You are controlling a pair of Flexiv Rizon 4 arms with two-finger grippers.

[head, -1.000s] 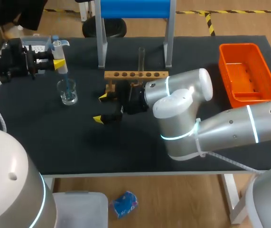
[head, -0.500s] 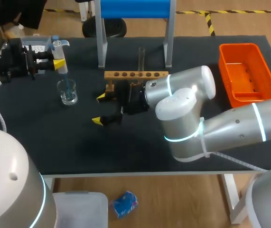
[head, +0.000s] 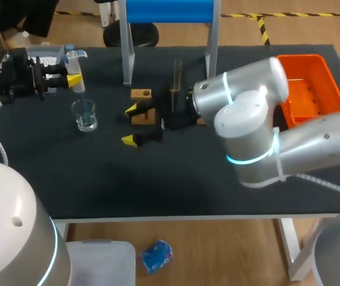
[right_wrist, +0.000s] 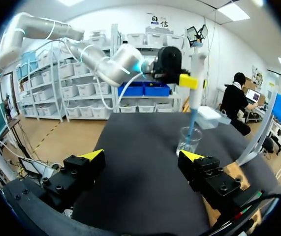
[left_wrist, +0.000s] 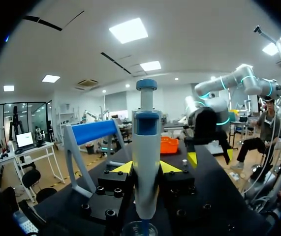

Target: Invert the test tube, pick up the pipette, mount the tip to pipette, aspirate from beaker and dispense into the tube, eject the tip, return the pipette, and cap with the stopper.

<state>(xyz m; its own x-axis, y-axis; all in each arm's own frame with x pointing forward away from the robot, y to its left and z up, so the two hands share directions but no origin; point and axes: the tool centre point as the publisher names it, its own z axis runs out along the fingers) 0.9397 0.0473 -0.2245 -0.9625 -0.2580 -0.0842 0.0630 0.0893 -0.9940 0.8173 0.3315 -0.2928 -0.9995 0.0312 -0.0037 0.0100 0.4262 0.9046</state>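
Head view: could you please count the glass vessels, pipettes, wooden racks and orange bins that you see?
Glass vessels: 2, a clear glass beaker and a tall glass test tube
Pipettes: 1, a white-and-blue pipette
Racks: 1, a wooden tube rack
Bins: 1, an orange plastic bin
Total: 5

Light: bright and even, falling from overhead; you have no dim corner anywhere on the tabletop. Shadows: soft, hard for you to make out on that dark surface. Glare: pale sheen along the white shell of the right arm; small glints on the beaker.
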